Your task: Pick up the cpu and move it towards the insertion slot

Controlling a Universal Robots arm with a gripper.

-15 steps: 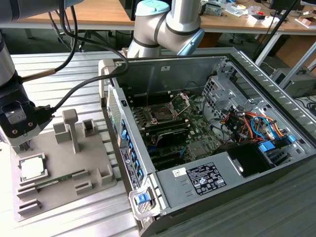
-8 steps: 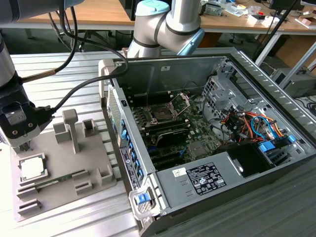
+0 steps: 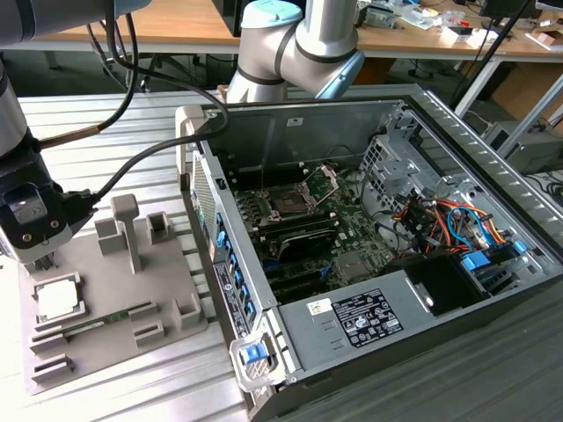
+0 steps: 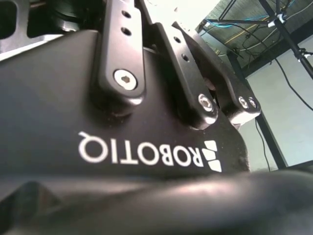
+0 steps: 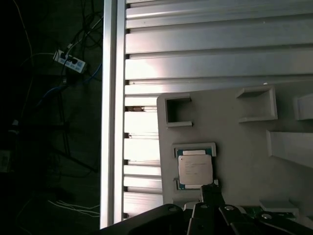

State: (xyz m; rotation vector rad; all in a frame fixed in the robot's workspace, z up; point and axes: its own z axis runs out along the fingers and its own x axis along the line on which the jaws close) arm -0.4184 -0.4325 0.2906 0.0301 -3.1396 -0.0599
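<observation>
One cpu (image 3: 57, 301) is sitting flat in the square-rimmed pocket of the grey tray (image 3: 92, 268), pale top facing up, not yet lifted. Gripper (image 3: 40, 262) is hanging just above the tray's edge, right beside the cpu pocket. It is closed, and it is not touching the chip. In the first wrist view, a dark part of the gripper is overlapping one corner of the cpu, with the tray's raised rims and blocks spreading around it. Green memory stick (image 3: 106, 318) is lying on the tray, just beside the cpu pocket. Tray is resting on the ribbed aluminium table (image 3: 114, 114). Open computer case (image 3: 290, 132) is standing just beside the tray, on the exterior view's right of it. Insertion slot (image 3: 288, 202) is sitting on the green motherboard inside that case, well apart from the tray, with its metal load plate (image 3: 327, 180) standing raised. Black cable (image 3: 149, 167) is running from the gripper, past the tray, toward the case.
</observation>
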